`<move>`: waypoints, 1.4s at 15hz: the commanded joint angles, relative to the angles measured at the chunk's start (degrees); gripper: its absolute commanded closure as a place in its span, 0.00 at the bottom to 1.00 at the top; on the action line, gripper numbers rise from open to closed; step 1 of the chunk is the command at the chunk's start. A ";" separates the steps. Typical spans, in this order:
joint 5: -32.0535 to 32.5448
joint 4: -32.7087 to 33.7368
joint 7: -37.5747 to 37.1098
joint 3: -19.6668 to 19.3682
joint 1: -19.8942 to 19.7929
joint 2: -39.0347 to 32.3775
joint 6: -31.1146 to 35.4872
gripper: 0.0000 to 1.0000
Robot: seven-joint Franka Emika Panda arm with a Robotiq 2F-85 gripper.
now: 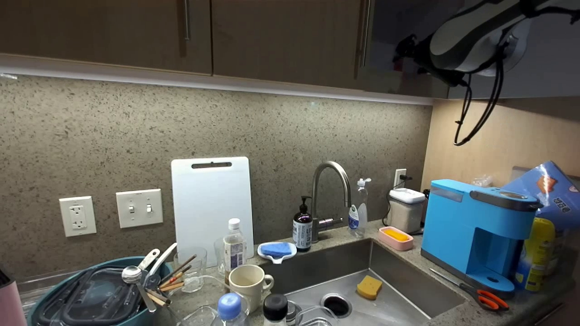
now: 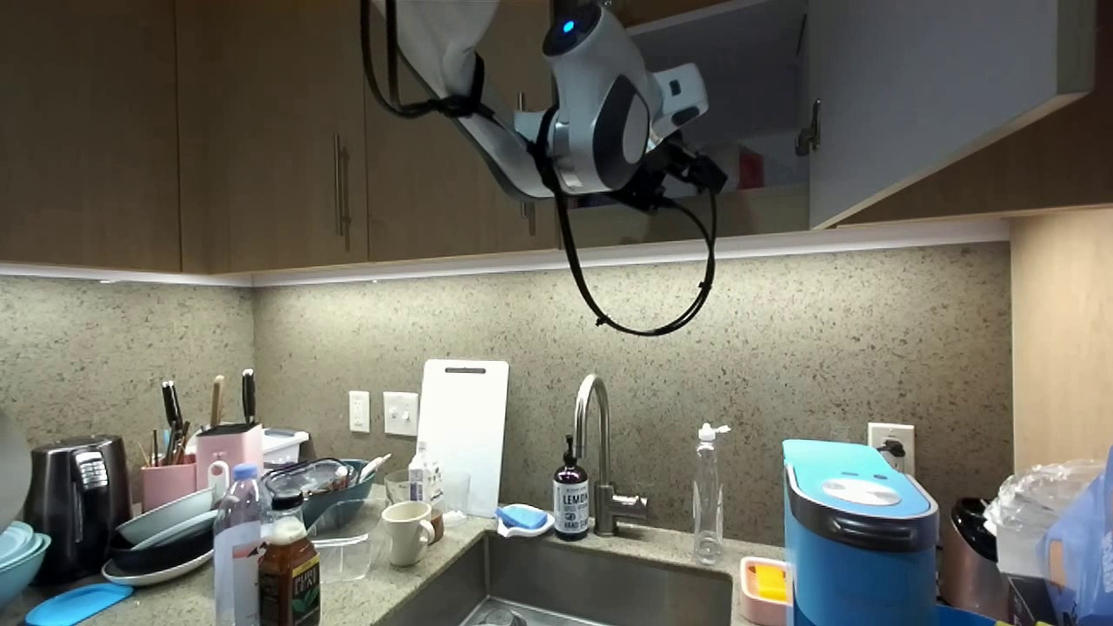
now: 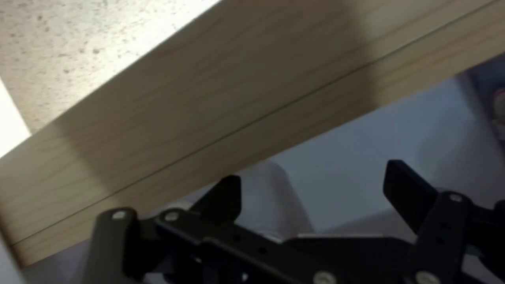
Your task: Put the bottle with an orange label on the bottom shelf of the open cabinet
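Standing nearest on the counter (image 2: 383, 584) was a bottle with a blue cap (image 2: 236, 556), just beside a bottle of brown drink (image 2: 289, 574). Across the sink (image 1: 410, 278) from them stood a blue machine (image 1: 451, 226), with orange-handled scissors (image 1: 475, 292) lying at its foot. A cream mug (image 2: 407, 532) came a little farther back, near the sink's edge, and a yellow sponge (image 1: 369, 287) lay in the sink near the drain (image 1: 336, 304). Behind the sink were a blue sponge (image 1: 275, 249) on a white dish (image 1: 277, 259), a dark pump bottle (image 2: 571, 504), the tap (image 2: 605, 487), a clear soap bottle (image 2: 709, 513) and, at its corner, a pink dish (image 1: 394, 244). Farther still, a white cutting board (image 2: 461, 435) leaned against the speckled wall (image 2: 783, 348). Overhead, the robot arm (image 2: 583, 96) reached to the open cabinet (image 2: 748, 52), whose door (image 2: 922, 96) was swung out. In the wrist view the jaws stood wide apart, the cabinet's pale inside showing between them and a wooden edge (image 3: 236, 106) running slantwise past their tips. Inside the cabinet, in an exterior view, a red patch (image 2: 750, 169) appeared just beside the arm's dark end, too small and dim to name. I could not tell whether that patch was the bottle with the orange label; every view left the bottle's place uncertain.
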State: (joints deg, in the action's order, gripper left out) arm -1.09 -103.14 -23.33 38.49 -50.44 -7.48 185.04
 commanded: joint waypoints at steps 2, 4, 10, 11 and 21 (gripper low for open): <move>-1.64 6.05 11.61 17.28 -9.37 -6.53 -3.75 0.00; -0.39 3.75 6.30 12.38 -5.68 -3.67 -2.60 0.00; -0.38 3.73 6.27 11.42 -5.29 -3.67 -2.60 0.00; -0.38 3.73 6.26 11.41 -5.26 -3.67 -2.60 0.00; 0.23 6.13 15.85 25.92 -10.84 -10.09 -5.11 0.00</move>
State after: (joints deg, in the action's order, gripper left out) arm -0.85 -97.00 -7.43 64.48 -61.32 -17.60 179.93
